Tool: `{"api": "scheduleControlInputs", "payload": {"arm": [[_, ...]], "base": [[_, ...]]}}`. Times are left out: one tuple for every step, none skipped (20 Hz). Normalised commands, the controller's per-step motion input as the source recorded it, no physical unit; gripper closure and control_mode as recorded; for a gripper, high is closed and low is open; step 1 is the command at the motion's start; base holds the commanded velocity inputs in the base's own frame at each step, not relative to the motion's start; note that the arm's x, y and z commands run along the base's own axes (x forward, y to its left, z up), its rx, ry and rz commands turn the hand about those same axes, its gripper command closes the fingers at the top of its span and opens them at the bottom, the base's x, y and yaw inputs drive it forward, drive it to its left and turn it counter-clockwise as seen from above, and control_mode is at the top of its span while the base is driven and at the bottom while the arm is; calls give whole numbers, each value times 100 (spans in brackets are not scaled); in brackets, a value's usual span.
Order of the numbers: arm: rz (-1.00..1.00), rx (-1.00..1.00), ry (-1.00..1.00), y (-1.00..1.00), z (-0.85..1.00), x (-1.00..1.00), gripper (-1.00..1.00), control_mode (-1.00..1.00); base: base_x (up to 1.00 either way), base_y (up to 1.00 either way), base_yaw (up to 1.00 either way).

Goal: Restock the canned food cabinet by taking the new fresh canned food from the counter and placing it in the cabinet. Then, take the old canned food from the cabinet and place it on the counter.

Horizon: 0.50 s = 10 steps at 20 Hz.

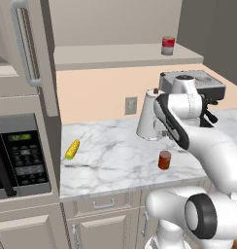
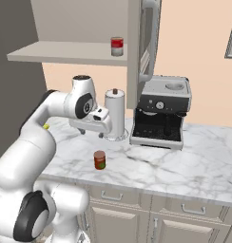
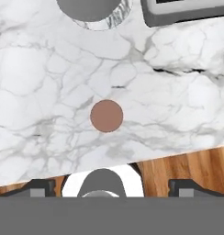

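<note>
The fingers (image 3: 41, 187) appear in the hand view as two dark tips set far apart at the bottom edge, spread wide and holding nothing. That view looks straight down on the new fresh canned food (image 3: 106, 115), seen as a plain brownish-red disc on the marble, apart from the fingers and centred between them higher in the frame. In the base views this red can (image 1: 164, 160) with a green patch stands upright on the desk (image 1: 110, 155) near its front edge, alone on open marble, with the arm's wrist hanging above it and a little further back. Behind the can stands a white paper towel roll (image 2: 115, 115) on a round base, and just beside that, toward the right of the right base view, a black and silver coffee machine (image 2: 161, 112). A yellow corn cob (image 1: 72, 149) lies on the desk well apart from the can, toward the microwave (image 1: 21, 155) at the left of the left base view. Above, the old canned food (image 2: 117, 46), red with pale bands, stands upright on the shelf board of the cabinet (image 2: 65, 51). Drawers with metal handles run under the desk front (image 2: 137, 199), and wood floor shows past the desk edge in the hand view.
</note>
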Motion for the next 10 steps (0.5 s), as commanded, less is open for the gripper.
{"api": "scheduleControlInputs", "payload": {"arm": [[-19,0,21,-8,-100,0,-100,-100],[-17,0,18,-2,-100,-1,-100,-100],[-15,0,17,0,-96,0,-100,-100],[-13,0,15,0,-81,0,-100,-100],[-9,0,12,0,-80,0,-100,-100],[-7,0,9,0,-76,0,-100,-100],[-4,0,10,0,-72,0,-100,-100],[0,0,8,0,-60,4,-100,-100],[0,0,7,-9,-44,1,-100,-100],[0,0,4,-16,-36,5,-100,-100]], "base": [[0,0,0],[0,0,0],[0,0,0],[0,0,0],[0,0,0],[0,0,0],[0,0,0],[0,0,0],[0,0,0],[0,0,0]]}}
